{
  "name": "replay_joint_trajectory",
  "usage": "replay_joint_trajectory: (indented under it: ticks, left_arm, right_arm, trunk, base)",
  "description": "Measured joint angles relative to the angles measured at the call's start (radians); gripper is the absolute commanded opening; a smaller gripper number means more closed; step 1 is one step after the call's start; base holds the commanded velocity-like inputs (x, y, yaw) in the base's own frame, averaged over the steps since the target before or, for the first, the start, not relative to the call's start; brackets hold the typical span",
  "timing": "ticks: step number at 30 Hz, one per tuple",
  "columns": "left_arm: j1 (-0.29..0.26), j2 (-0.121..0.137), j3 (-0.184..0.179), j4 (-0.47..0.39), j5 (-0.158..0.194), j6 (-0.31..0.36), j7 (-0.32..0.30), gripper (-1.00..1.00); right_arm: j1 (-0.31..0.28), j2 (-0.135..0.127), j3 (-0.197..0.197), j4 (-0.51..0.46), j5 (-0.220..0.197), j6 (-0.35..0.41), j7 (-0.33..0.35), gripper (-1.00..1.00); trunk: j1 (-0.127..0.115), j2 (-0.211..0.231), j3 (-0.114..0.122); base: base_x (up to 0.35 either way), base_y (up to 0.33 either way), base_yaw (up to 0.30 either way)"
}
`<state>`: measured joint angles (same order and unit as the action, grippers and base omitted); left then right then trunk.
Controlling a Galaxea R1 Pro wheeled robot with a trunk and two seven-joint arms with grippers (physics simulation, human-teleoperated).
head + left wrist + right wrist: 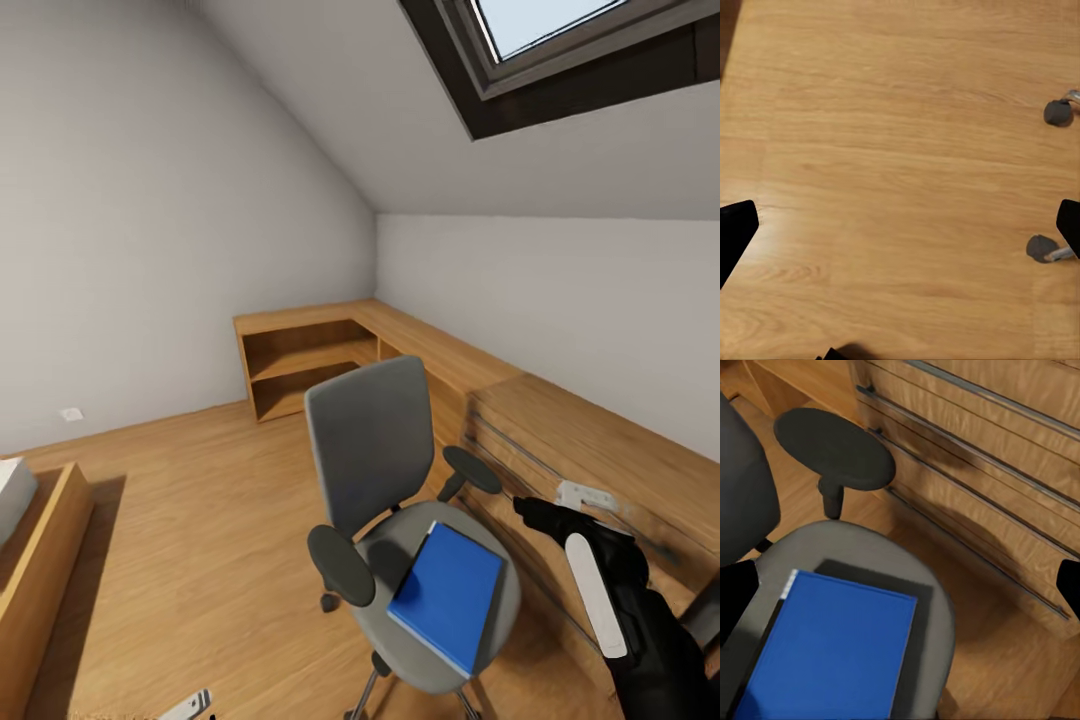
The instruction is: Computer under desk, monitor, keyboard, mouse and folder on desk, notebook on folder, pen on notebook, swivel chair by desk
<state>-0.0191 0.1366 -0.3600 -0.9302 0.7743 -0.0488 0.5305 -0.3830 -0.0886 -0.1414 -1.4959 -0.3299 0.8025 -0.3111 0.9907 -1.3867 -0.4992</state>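
Swivel chair (400,520): grey, on casters, likely rolls if pushed.
Folder (447,595): blue, flat on the seat; looks stiff and light, best pinched at an overhanging edge.
Right gripper (900,585): spread wide, empty, above the folder.

The folder (447,597) lies on the swivel chair (372,450) seat, left of the dresser (590,450).

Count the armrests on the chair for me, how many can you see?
2. One armrest sits at the seat's left in the head view, one armrest at its right beside the wooden drawers. None seem hidden.
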Motion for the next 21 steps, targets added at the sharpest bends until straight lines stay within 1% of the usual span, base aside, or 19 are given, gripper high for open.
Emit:
replay_joint_trajectory:
  ticks: [7,21]
  left_arm:
    - [-0.001,0.000,0.000,0.000,0.000,0.000,0.000,1.00]
    - [0.000,0.000,0.000,0.000,0.000,0.000,0.000,1.00]
  right_arm:
    - [0.000,0.000,0.011,0.000,0.000,0.000,0.000,1.00]
    - [0.000,0.000,0.015,0.001,0.000,0.001,0.000,1.00]
  trunk:
    - [0.000,0.000,0.008]
    - [0.000,0.000,0.023]
  base:
    - [0.000,0.000,0.206]
    - [0.000,0.000,0.212]
